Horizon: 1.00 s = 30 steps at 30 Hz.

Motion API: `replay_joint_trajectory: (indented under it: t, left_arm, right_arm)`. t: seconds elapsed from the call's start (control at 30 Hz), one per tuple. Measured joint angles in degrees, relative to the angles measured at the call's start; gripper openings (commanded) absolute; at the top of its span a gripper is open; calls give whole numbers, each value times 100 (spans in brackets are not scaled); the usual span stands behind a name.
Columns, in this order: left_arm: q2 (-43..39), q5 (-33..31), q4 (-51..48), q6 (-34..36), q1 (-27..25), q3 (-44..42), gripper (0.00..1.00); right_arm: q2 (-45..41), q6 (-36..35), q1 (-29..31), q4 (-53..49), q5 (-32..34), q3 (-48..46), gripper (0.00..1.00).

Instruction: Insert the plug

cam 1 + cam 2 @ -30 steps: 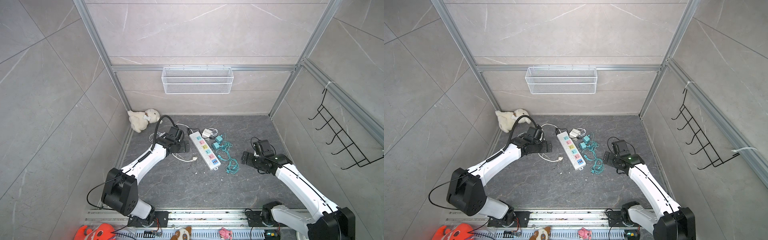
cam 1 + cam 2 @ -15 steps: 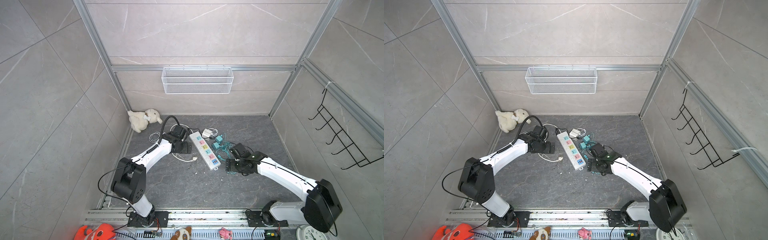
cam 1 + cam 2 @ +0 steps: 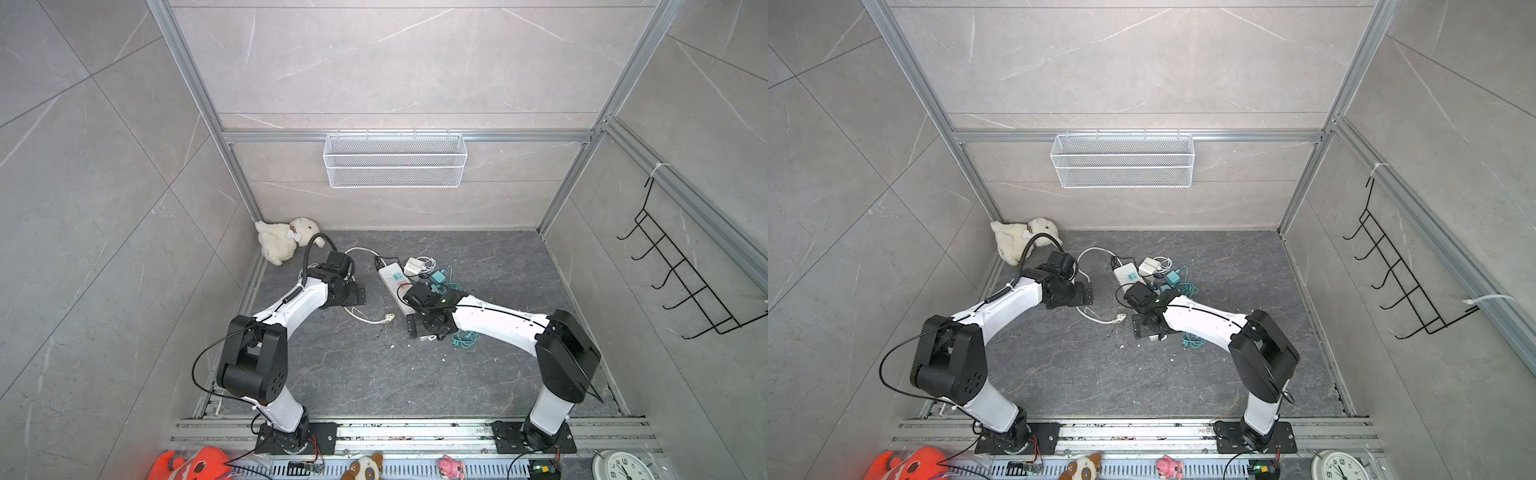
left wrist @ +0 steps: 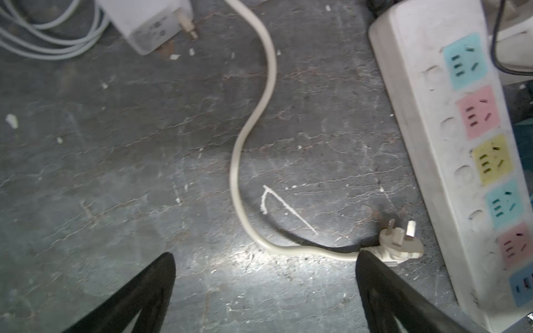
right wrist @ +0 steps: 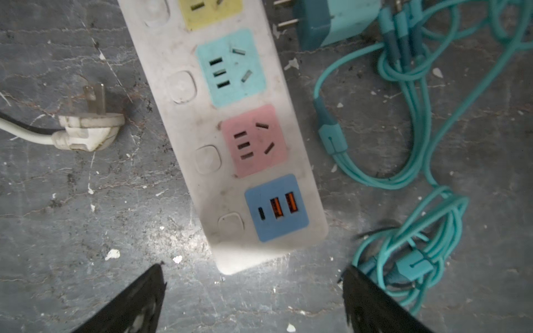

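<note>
Unplugged, the white plug (image 4: 399, 245) is seen lying on the dark counter (image 4: 115, 144), just beside the power strip (image 4: 432, 115); the left hand (image 4: 265, 256) is spread wide over its cord (image 4: 239, 144), one fingertip at the plug; the right hand (image 5: 253, 266) is spread over the strip's USB end. By this reading, the plug's body, not the cord, should be pinched while the strip is steadied; a teal charger (image 5: 331, 20) and tangled teal cable (image 5: 418, 115) crowd the strip's other side; a white adapter (image 4: 150, 20) is seen near the cord.

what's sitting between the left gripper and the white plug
Nothing visible: the white plug lies on bare floor beside the open left gripper, with only floor between it and the power strip.
</note>
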Motion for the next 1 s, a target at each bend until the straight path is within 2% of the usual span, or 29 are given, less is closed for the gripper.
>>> replay_joint_trajectory:
  t: [0.4, 0.83, 1.0]
  left_arm:
    - [-205, 125, 256, -63, 79, -398, 100]
    - [-662, 120, 372, -306, 131, -745, 100]
    - [-973, 125, 407, -466, 184, -1040, 100]
  right_arm:
    - [804, -1056, -13, -380, 39, 1207, 99]
    - [992, -1506, -612, -396, -385, 1279, 99]
    - [1290, -1633, -623, -363, -564, 1342, 99]
